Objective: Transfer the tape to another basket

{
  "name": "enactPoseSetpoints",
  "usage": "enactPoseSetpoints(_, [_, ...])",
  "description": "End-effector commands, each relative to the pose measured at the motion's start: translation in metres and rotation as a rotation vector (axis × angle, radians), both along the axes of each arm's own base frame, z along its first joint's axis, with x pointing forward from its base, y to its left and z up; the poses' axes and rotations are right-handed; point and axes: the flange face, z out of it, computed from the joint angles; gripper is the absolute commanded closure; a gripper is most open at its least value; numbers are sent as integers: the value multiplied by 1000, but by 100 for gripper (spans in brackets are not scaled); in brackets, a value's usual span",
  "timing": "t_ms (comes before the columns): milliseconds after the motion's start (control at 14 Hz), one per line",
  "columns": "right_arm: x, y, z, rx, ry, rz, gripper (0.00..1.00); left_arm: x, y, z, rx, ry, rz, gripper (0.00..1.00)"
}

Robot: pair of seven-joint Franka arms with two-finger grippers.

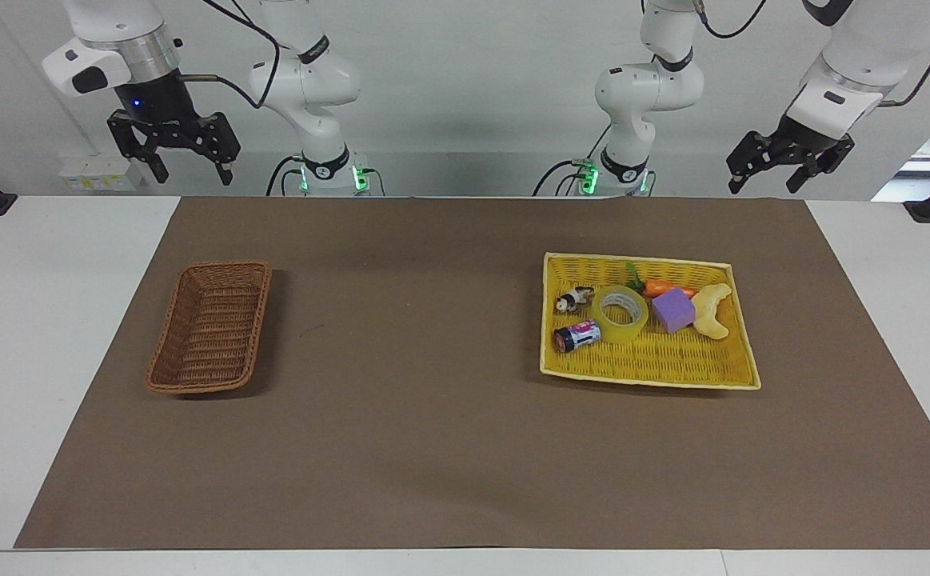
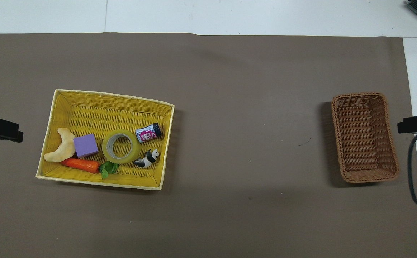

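The yellow tape lies flat in the yellow woven tray toward the left arm's end of the table. The brown wicker basket stands empty toward the right arm's end. My left gripper hangs open and empty, high in the air at the robots' end of the table, off the tray's outer corner. Only a tip of it shows in the overhead view. My right gripper hangs open and empty, high above the robots' end near the basket, and waits.
In the tray with the tape lie a black-and-pink battery, a panda figure, a purple cube, a carrot and a pale crescent-shaped piece. A brown mat covers the table's middle.
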Motion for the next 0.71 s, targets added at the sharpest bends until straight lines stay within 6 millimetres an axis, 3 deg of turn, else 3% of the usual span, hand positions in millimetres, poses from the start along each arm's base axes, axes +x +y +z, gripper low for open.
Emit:
enactPoseSetpoints(0, [-4,-3,4,14,7,18,0,-10,-21,-21,-6,-1,-50,0])
enactPoseSetpoints(214, [-4,-3,4,14,7,19,0,-8,-42,-76,-6,-30,-85,0])
enactPoseSetpoints(357, [-4,-3,4,14,7,18,0,-5,-41,-87,-7,-38,-88,0])
enactPoseSetpoints(571, [-4,-3,4,14,7,18,0,-3,-41,-124,-11,-34,-164,0])
enactPoseSetpoints(643, [-4,-3,4,14,7,18,0,1,-36,-128,-13,-68,-201,0])
